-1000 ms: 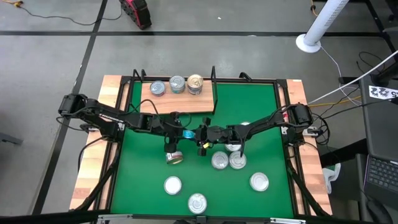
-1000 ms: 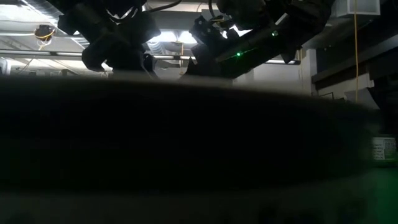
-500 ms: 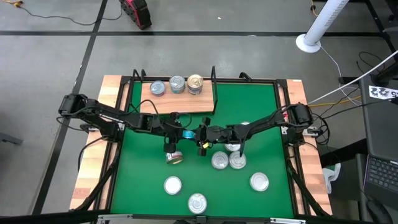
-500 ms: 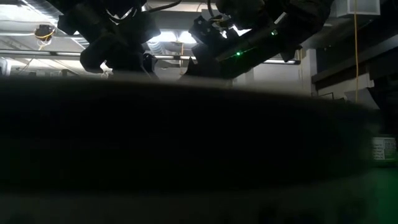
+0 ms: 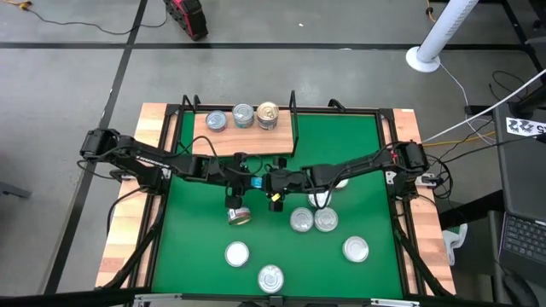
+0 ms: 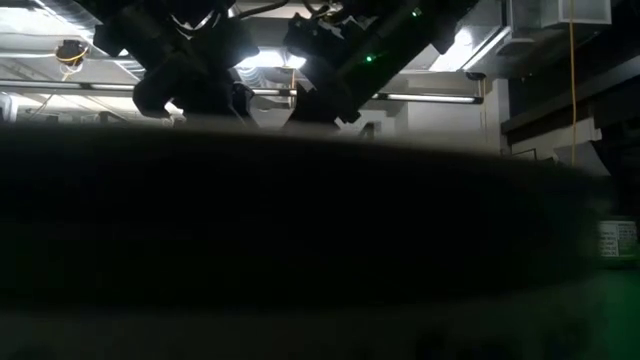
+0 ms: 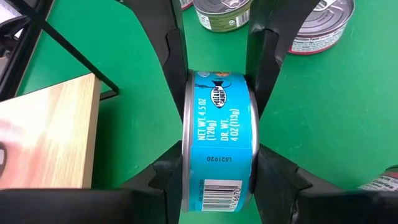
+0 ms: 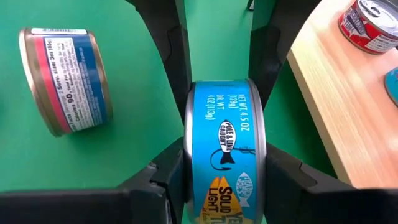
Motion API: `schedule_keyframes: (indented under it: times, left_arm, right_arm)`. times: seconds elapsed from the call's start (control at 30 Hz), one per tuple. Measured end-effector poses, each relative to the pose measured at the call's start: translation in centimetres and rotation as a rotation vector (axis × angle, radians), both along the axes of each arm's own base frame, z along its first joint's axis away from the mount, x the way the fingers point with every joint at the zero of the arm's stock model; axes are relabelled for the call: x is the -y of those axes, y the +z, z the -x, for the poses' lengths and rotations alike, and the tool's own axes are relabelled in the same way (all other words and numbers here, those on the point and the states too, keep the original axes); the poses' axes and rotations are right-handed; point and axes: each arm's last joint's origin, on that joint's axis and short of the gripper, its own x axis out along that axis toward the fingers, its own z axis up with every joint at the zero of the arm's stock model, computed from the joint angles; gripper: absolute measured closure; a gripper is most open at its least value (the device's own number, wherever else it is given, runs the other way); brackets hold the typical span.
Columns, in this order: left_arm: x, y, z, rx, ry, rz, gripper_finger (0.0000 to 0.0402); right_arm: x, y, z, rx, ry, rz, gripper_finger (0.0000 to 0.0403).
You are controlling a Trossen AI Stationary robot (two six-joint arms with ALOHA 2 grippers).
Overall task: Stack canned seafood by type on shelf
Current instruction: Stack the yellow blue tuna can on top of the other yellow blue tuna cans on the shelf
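Note:
One blue-labelled can [image 5: 257,182] hangs above the green mat [image 5: 350,145] between both grippers. My left gripper [image 5: 247,182] reaches in from the table's left and my right gripper [image 5: 270,182] from the right; both are shut on it. It also fills the left wrist view as the blue can [image 7: 217,124] and the right wrist view as the blue can [image 8: 227,149]. The shelf [image 5: 243,139] lies at the far left of the mat, and three cans [image 5: 243,116] stand on its far edge. Beside the grippers a red-and-blue can [image 8: 65,81] lies tipped on its side. My left gripper pinches the can's two flat ends [image 7: 188,168] between its fingers, slanting down from the table's left. The can sits on edge, label wall up, clear of the mat. My right gripper pinches the same two flat ends [image 8: 189,171], slanting down from the table's right, opposite the left fingers [image 8: 168,43].
Several loose cans stand on the mat nearer the front: two side by side [image 5: 313,220], one [image 5: 356,249], one [image 5: 236,253], one [image 5: 270,277]. Another can [image 5: 322,199] shows under my right arm. A black frame [image 5: 171,145] rims the mat; the shelf's black upright [image 5: 293,101] stands close.
My right arm has lifted its wrist and tipped its gripper, which has shifted a little toward the table's left. The blue can has stayed between the two grippers, clear of the mat.

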Motion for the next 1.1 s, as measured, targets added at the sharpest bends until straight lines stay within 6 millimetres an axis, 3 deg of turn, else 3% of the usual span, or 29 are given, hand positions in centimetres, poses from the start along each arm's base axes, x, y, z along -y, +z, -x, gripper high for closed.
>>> schedule_keyframes:
  times: [0.1,0.37,0.57,0.83,1.1]
  left_arm:
    - [0.0,0.0,0.0,0.002,0.005,-0.003,0.0260]
    - [0.0,-0.1,0.1,-0.010,0.012,-0.007,0.0260]
    - [-0.1,-0.1,0.1,-0.010,0.042,-0.032,0.0260]
    - [-0.5,1.4,0.7,0.041,0.110,-0.132,0.0260]
    - [-1.8,4.3,2.2,0.120,0.227,-0.336,0.0260]
  right_arm:
    - [0.0,0.0,0.0,-0.009,-0.004,-0.001,0.0241]
    - [0.2,-0.1,0.1,-0.012,-0.067,0.036,0.0139]
    - [0.2,0.2,0.7,-0.053,-0.055,0.033,0.0095]
    - [0.5,5.1,3.8,-0.059,-0.052,0.032,0.0086]
    - [0.9,10.6,8.0,-0.003,-0.049,0.022,0.0086]
